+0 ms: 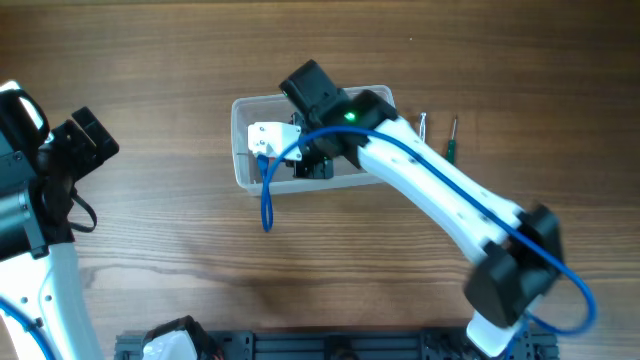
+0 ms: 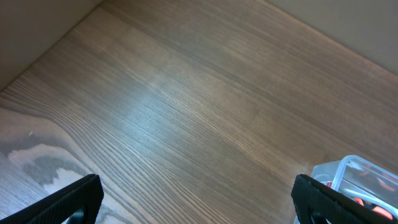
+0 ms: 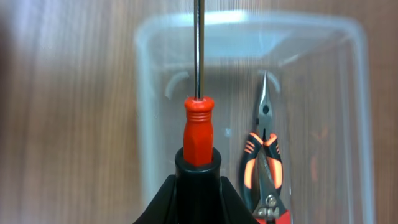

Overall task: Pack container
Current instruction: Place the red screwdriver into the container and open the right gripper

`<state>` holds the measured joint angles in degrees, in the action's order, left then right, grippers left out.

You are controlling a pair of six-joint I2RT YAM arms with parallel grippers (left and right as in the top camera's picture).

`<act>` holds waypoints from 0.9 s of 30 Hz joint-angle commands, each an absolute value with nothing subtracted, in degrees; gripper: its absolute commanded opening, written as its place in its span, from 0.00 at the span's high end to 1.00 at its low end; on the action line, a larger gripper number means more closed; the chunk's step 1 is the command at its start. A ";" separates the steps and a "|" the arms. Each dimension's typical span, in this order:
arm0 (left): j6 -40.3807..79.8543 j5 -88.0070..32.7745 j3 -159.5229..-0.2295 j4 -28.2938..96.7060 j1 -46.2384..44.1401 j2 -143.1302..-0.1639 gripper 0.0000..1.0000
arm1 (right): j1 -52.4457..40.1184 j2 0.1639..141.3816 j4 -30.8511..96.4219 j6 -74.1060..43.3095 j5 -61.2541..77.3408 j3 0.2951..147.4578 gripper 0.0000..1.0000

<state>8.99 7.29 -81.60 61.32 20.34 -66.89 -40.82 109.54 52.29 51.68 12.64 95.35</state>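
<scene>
The clear plastic container (image 1: 243, 150) sits mid-table; it also shows in the right wrist view (image 3: 249, 34) and at the lower right corner of the left wrist view (image 2: 354, 177). My right gripper (image 3: 199, 186) hangs over the container, shut on a red-handled screwdriver (image 3: 198, 127) whose shaft points toward the tub's far wall. Red-and-black needle-nose pliers (image 3: 264, 158) lie inside the container. My left gripper (image 2: 199, 202) is open and empty over bare table at the far left (image 1: 85, 145).
A green-handled screwdriver (image 1: 451, 140) and a small metal tool (image 1: 423, 125) lie on the table just right of the container. A blue cable (image 1: 266, 195) hangs from the right arm over the tub's front edge. A dark rack (image 1: 300, 345) runs along the near edge.
</scene>
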 commanded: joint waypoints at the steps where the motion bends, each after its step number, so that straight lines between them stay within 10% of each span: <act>1: 9.67 7.60 -81.73 61.14 20.64 -66.52 0.00 | -38.04 116.11 48.93 56.99 10.24 95.11 0.96; 18: 9.67 7.60 -81.73 61.14 20.64 -66.52 0.00 | -36.77 123.66 44.56 60.25 13.37 95.11 0.95; 24: 9.67 7.60 -81.73 61.14 20.64 -66.52 0.00 | -36.77 122.10 42.81 47.48 3.16 96.97 0.58; 27: 9.67 7.60 -81.73 61.14 20.64 -66.52 0.00 | -36.67 117.60 43.11 40.18 -0.34 99.79 0.58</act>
